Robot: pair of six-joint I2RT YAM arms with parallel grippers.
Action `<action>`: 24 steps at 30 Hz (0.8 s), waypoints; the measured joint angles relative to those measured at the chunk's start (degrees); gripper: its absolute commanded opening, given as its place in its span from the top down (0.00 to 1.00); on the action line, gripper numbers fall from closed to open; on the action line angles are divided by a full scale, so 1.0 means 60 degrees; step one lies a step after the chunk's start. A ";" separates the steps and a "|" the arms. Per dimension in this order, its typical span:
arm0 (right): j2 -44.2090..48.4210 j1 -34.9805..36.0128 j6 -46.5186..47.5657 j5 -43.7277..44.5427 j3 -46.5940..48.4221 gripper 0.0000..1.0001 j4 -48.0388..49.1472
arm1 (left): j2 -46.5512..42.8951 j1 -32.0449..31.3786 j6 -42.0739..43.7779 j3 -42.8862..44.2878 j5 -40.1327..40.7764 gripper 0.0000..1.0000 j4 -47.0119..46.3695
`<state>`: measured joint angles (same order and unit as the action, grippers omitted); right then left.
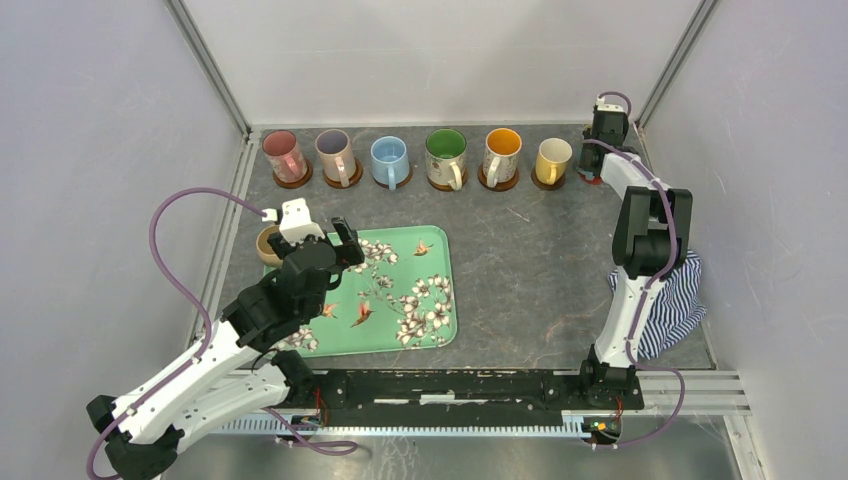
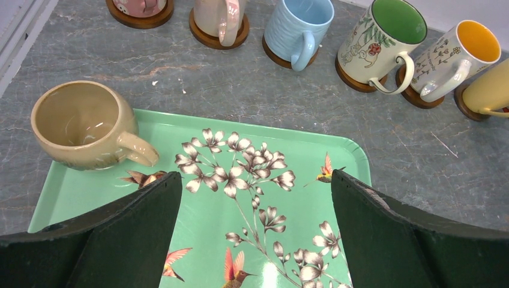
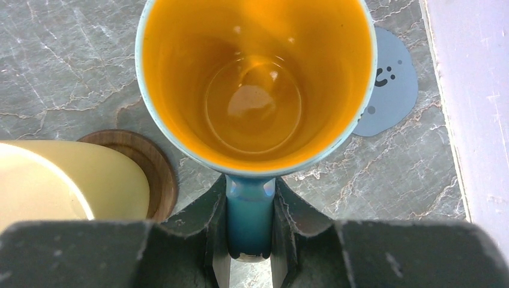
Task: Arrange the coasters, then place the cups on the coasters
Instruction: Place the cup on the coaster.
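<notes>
- Top view, upper part of the frame: six cups [image 1: 446, 152] stand in one row across the far side of the table [image 1: 520, 270], one on each of six brown coasters [image 1: 293, 182].
- Top view, left of centre: one green floral tray [image 1: 400, 300] carries a seventh cup, the tan cup [image 1: 268, 243], at its upper-left corner. The left gripper [image 1: 318, 243] hangs over that corner with its jaws spread wide, grasping nothing.
- Top view, upper right: the right gripper [image 1: 605, 125] sits at the row's right end; one striped cloth [image 1: 672, 300] lies at the right edge.
- Left wrist view: the tan cup [image 2: 84, 123] stands upright at the left on the tray [image 2: 288, 150], handle to the right, apart from both fingers [image 2: 120, 240]. Six cups line the top edge, the leftmost cut off by the frame.
- Right wrist view: the right gripper [image 3: 250, 204] is clamped on the blue handle of one orange-lined cup [image 3: 255, 84]. One blue-grey coaster [image 3: 390, 84] peeks out at upper right, partly hidden by that cup; whether they touch I cannot tell. At lower left, one yellow cup [image 3: 66, 183] sits on a brown coaster.
</notes>
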<state>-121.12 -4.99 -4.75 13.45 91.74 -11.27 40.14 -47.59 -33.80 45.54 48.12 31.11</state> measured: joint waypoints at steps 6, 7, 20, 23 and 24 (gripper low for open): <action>0.0000 -0.0025 -0.0211 -0.0306 0.0011 1.00 -0.0004 | -0.0004 0.0000 0.0000 0.0000 0.0007 0.00 0.0000; 0.0000 -0.0029 -0.0266 -0.0368 0.0007 1.00 0.0004 | -0.0004 0.0000 0.0000 0.0000 0.0011 0.00 0.0000; 0.0069 -0.0062 -0.0769 -0.1198 -0.0084 1.00 0.0291 | -0.0004 0.0000 0.0000 0.0000 0.0051 0.00 0.0000; 0.0200 -0.0062 -0.0732 -0.1228 -0.0164 1.00 0.0288 | -0.0004 0.0000 0.0000 0.0000 0.0051 0.00 0.0000; 0.0299 -0.0062 -0.0718 -0.1220 -0.0248 1.00 0.0313 | -0.0004 0.0000 0.0000 0.0000 0.0051 0.00 0.0000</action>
<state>-119.33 -5.37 -9.06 6.13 90.26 -9.39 40.12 -47.59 -33.80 45.54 48.42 31.11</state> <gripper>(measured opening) 0.287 0.994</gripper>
